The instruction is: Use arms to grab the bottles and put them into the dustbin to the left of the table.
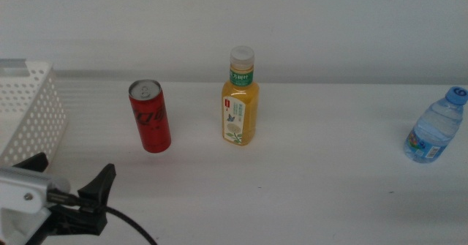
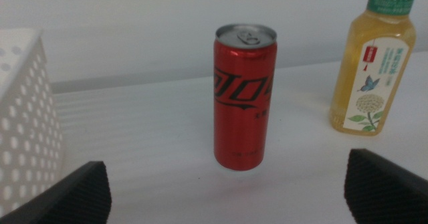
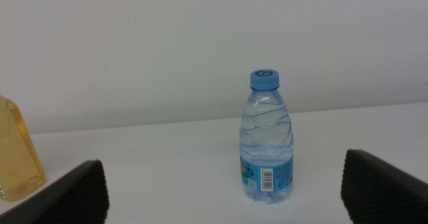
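the left claw (image 1: 69,173) sits at the near-left corner of the middle view, low over the desk (image 1: 329,194), its two dark jaws spread wide with nothing between them. just behind it on the left stands the white perforated dustbin (image 1: 25,110), its near wall close to the claw's outer jaw and its rim cut by the picture's left edge.

the red soda can (image 1: 151,116) stands upright ahead of the left claw, apart from it, with bare desk between. in the left wrist view the can (image 2: 243,97) sits centred in the gap between the jaws, with free room on both sides; the dustbin wall (image 2: 27,117) is on one side and the orange juice bottle (image 2: 372,63) on the other. the juice bottle (image 1: 240,99) stands upright near the can, with a clear gap between them.

the water bottle (image 1: 435,126) stands upright far to the right, near the picture's right edge and well apart from the others, with a wide stretch of open desk between. the right claw (image 3: 227,190) shows only in its own wrist view, jaws spread and empty, the water bottle (image 3: 266,140) between and beyond them, untouched.
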Controlling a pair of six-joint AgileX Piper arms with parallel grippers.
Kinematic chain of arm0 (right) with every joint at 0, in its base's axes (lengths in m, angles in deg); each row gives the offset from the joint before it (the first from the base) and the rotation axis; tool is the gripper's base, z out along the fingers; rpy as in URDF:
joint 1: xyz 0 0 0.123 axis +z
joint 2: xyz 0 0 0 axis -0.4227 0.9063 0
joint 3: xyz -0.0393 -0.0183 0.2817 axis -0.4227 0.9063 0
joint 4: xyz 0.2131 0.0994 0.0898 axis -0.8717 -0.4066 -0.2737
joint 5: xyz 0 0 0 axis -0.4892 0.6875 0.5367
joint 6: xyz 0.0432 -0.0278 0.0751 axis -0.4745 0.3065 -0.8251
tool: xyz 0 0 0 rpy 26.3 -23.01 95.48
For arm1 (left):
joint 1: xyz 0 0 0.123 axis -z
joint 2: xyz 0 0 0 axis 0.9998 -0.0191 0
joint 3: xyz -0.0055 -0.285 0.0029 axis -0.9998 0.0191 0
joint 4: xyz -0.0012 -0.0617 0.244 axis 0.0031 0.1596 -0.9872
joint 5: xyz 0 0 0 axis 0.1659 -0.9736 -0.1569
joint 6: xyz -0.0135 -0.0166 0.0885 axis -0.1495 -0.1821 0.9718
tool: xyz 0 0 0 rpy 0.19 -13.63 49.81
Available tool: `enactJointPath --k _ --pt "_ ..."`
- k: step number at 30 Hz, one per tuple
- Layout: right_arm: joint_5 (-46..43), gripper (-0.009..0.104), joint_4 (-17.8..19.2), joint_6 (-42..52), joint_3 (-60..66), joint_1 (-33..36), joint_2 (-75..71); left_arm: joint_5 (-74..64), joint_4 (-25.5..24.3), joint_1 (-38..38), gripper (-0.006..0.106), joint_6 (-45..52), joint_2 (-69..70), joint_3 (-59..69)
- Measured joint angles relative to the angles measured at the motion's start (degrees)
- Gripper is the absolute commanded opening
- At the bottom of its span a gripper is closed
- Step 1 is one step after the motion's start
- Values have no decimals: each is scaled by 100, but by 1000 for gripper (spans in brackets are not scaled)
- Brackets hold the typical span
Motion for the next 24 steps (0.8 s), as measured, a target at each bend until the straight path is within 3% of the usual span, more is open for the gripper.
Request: enactJointPath --k 13,24 --pt "0 93 0 0 0 0 0 2554 -93 0 94 0 -2191 -10" --pt "0 93 0 0 0 0 0 2774 -201 0 94 -45 -2895 -10"
